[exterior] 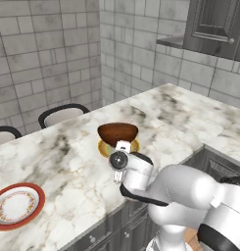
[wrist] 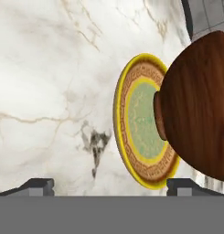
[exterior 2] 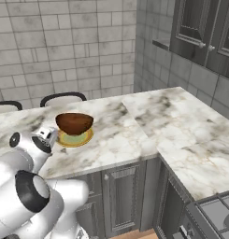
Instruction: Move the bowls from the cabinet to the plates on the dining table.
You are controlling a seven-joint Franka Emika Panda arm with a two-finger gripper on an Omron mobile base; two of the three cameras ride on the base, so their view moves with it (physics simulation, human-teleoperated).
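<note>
i see the dark reddish-brown bowl (exterior: 117, 133) sitting on the yellow-orange plate (exterior: 105, 148) near the middle of the left base view, on the white marble dining table (exterior: 53, 162). in the right base view the same bowl (exterior 2: 74, 123) and plate (exterior 2: 75, 138) lie left of centre, about midway between the table's near and far edges. in the hand view the bowl (wrist: 198, 105) fills the right side, its foot touching the plate's green centre, and the plate (wrist: 131, 121) shows its yellow rim and brown patterned band at centre.

my gripper (wrist: 111, 185) is spread wide: the two dark fingertips (wrist: 38, 185) stand far apart at the bottom corners of the hand view, with nothing between them but marble and the plate's edge. the wrist sits just below the bowl in the left base view.

the red-rimmed plate (exterior: 16, 206) lies at the lower left of the left base view, well apart from the bowl. the grey cabinet (exterior 2: 204, 30) hangs at the upper right, doors shut. two dark chair backs (exterior: 62, 113) stand beyond the table's far side.
</note>
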